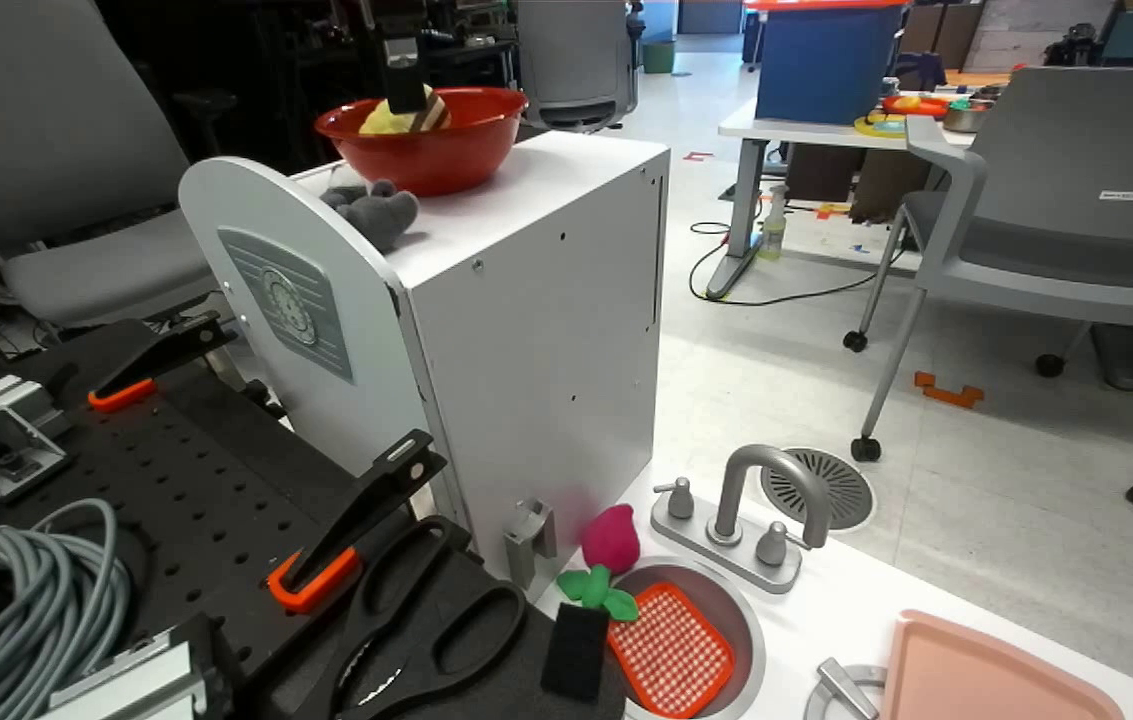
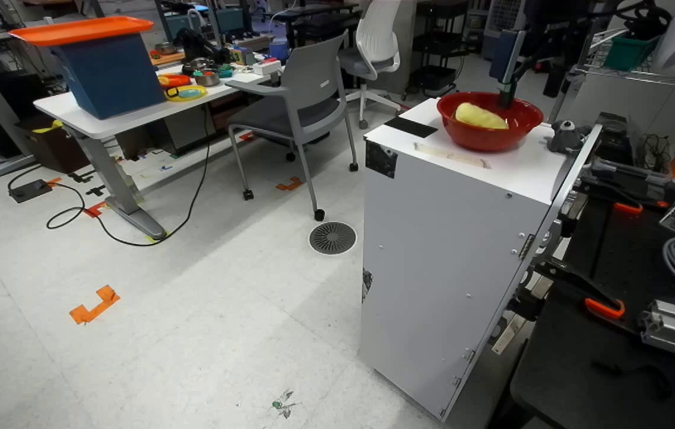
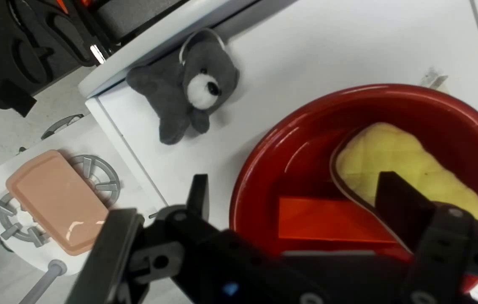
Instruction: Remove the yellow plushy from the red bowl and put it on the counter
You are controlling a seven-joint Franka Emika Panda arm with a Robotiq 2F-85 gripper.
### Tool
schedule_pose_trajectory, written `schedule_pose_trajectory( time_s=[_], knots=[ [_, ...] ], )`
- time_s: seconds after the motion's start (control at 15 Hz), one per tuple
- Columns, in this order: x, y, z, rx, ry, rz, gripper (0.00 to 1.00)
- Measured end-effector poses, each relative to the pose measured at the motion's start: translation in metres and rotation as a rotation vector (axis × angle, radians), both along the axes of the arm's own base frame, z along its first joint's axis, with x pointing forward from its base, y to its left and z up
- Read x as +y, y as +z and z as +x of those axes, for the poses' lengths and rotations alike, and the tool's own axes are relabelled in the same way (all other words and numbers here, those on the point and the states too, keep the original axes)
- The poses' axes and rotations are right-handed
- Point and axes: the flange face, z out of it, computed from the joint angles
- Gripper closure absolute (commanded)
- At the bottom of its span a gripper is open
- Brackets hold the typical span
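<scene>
The yellow plushy (image 3: 407, 160) lies in the red bowl (image 3: 260, 156); it also shows in both exterior views (image 1: 388, 122) (image 2: 480, 116). The bowl (image 1: 436, 165) (image 2: 480, 140) stands on top of the tall white cabinet. My gripper (image 3: 293, 185) is open and empty. In the wrist view one finger overlaps the plushy; the other appears left of the bowl's rim. In both exterior views a dark finger (image 1: 406, 92) (image 2: 507, 95) reaches down into the bowl beside the plushy; I cannot tell whether it touches. The counter (image 1: 826, 620) is lower, beside the cabinet.
A grey plush toy (image 3: 205, 84) lies by the bowl on the white cabinet (image 1: 556, 330). On the counter are a faucet (image 1: 811, 500), a basin (image 1: 751, 650) with a red-orange mesh piece, a pink plush and a salmon tray (image 1: 986, 670). Clamps (image 1: 356, 530) sit on the black table.
</scene>
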Motion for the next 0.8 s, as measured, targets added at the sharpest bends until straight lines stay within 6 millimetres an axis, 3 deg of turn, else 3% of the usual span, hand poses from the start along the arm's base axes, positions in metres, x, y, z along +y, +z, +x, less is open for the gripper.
schedule_pose_trajectory(
  time_s=[0.8],
  knots=[
    [-0.0005, -0.0001, 0.0008, 0.005, 0.092, -0.015, 0.00]
  ],
)
